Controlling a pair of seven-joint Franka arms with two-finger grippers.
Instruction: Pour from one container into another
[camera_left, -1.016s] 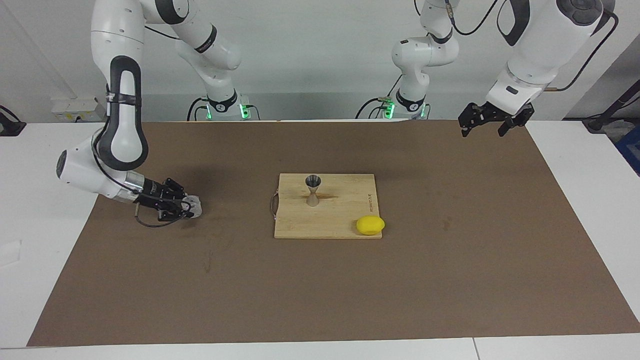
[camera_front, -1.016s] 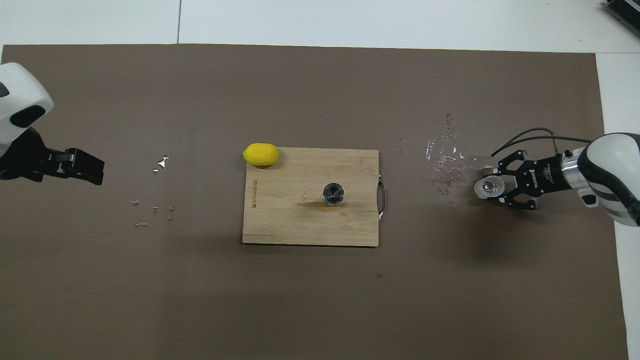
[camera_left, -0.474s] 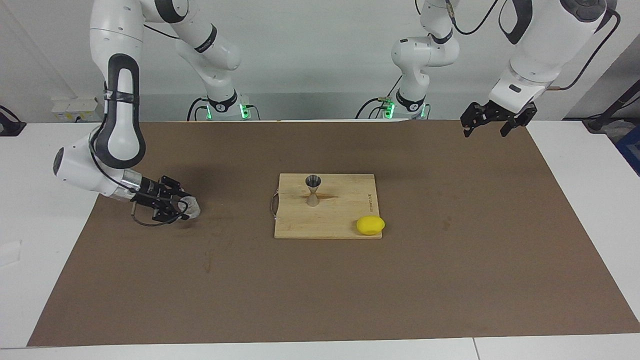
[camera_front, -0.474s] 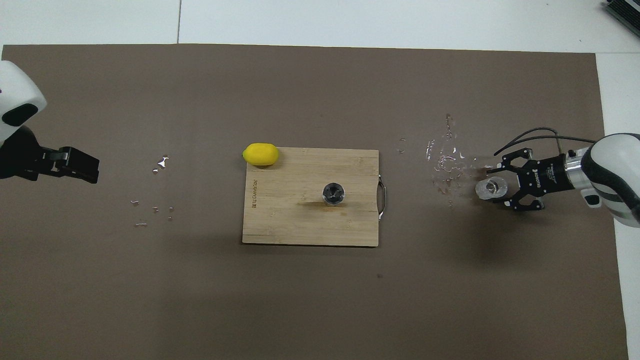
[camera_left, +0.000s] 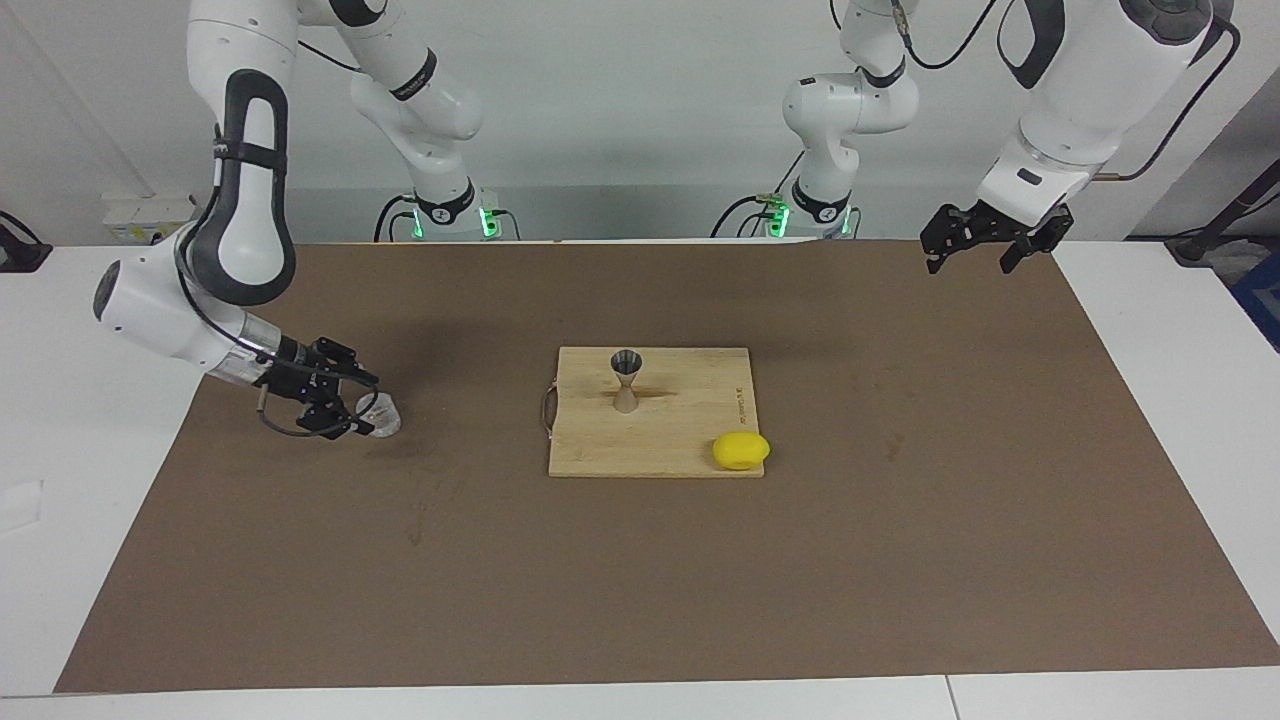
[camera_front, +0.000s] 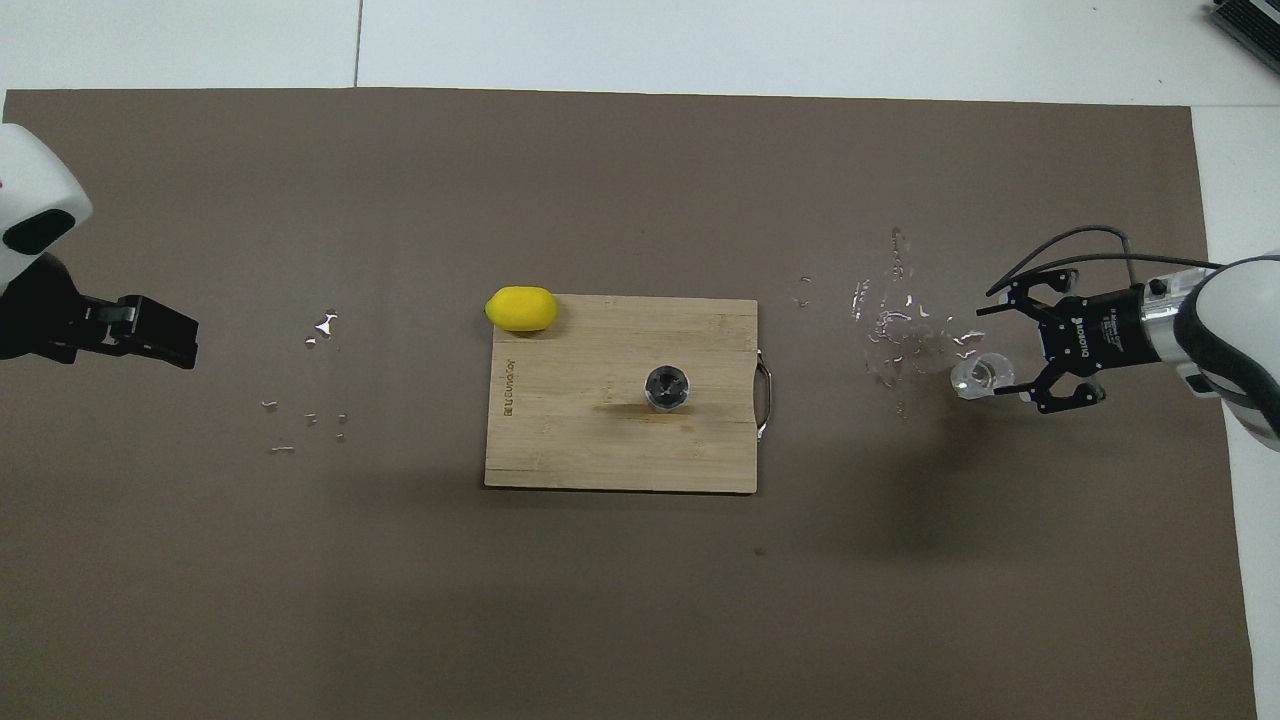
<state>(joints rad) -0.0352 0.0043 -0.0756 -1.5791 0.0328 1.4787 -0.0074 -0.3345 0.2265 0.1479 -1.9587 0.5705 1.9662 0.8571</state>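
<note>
From across the table, the glass cup (camera_left: 378, 414) stood on the brown mat (camera_left: 900, 560) at the right arm's end, the right gripper (camera_left: 345, 405) spread wide beside it, not gripping. The jigger (camera_left: 626, 380) stood on the cutting board (camera_left: 690, 440).

From overhead, the left gripper (camera_front: 175, 340) waited (fingers apart) over the mat.

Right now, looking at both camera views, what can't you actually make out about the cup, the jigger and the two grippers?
- Glass cup: any liquid left inside; clear glass, too small in both views.
- Jigger: fill level; the facing view shows only its side, overhead its bowl is dark.
- Left gripper: overhead view's edge cuts off its arm; only the gripper shows.
- Right gripper: whether its open fingers touch the cup.
</note>
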